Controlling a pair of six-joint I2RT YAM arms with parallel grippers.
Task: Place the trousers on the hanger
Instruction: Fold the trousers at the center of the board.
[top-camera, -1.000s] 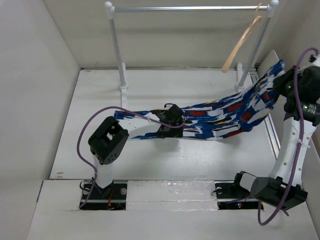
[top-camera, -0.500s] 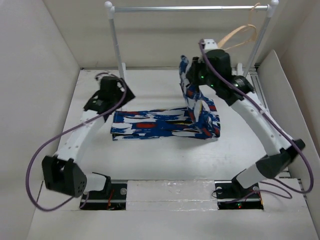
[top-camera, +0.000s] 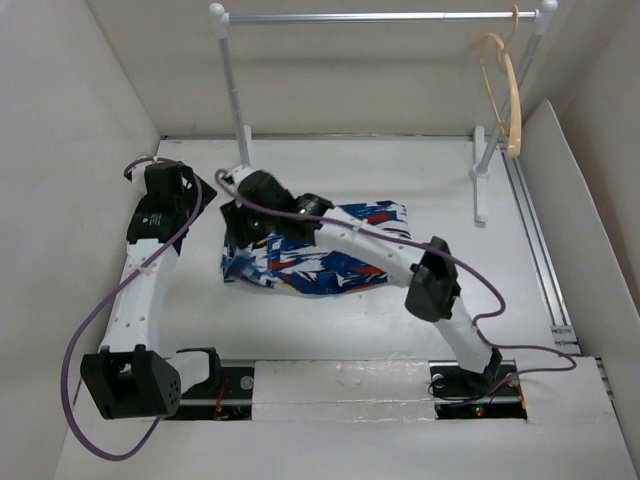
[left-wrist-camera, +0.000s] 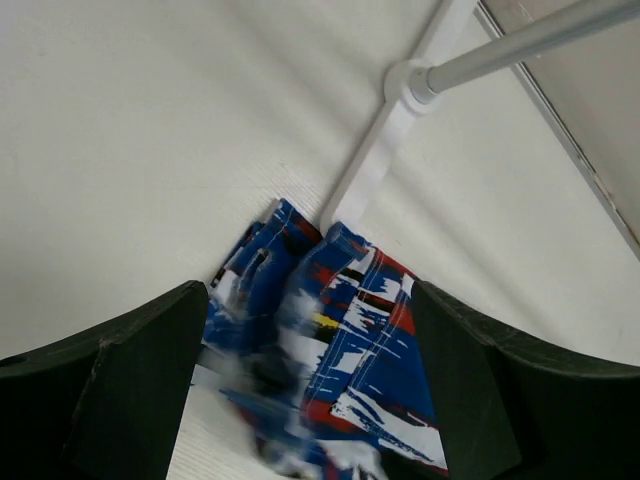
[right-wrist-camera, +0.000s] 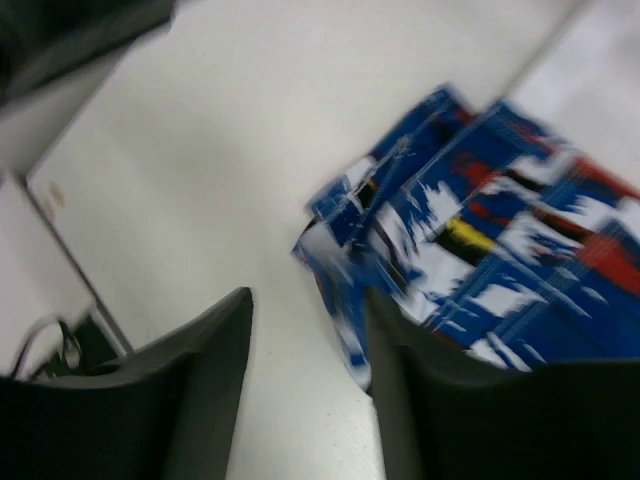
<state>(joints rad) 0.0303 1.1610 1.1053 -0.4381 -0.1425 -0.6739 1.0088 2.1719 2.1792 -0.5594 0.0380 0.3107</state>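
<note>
The trousers (top-camera: 320, 255), blue and white with red, black and yellow dashes, lie folded in a heap on the table's middle. The tan hanger (top-camera: 508, 95) hangs by its hook from the rail's right end, empty. My right gripper (top-camera: 240, 228) reaches across to the trousers' left end; in the right wrist view it (right-wrist-camera: 308, 320) is open, the trousers' corner (right-wrist-camera: 470, 250) beside its right finger, blurred. My left gripper (top-camera: 185, 205) is at the left, raised; in the left wrist view it (left-wrist-camera: 305, 330) is open above the trousers' end (left-wrist-camera: 340, 330).
A white-posted metal rail rack (top-camera: 380, 17) stands at the back, its left post base (top-camera: 245, 165) just behind the trousers and also in the left wrist view (left-wrist-camera: 408, 85). White walls close in on the left and right. The right post base (top-camera: 481, 190) stands right of the trousers.
The right arm has swung from the back right, where it held the trousers up, down to their left end. The trousers now lie folded flat. The left arm moved well to the left and up.
</note>
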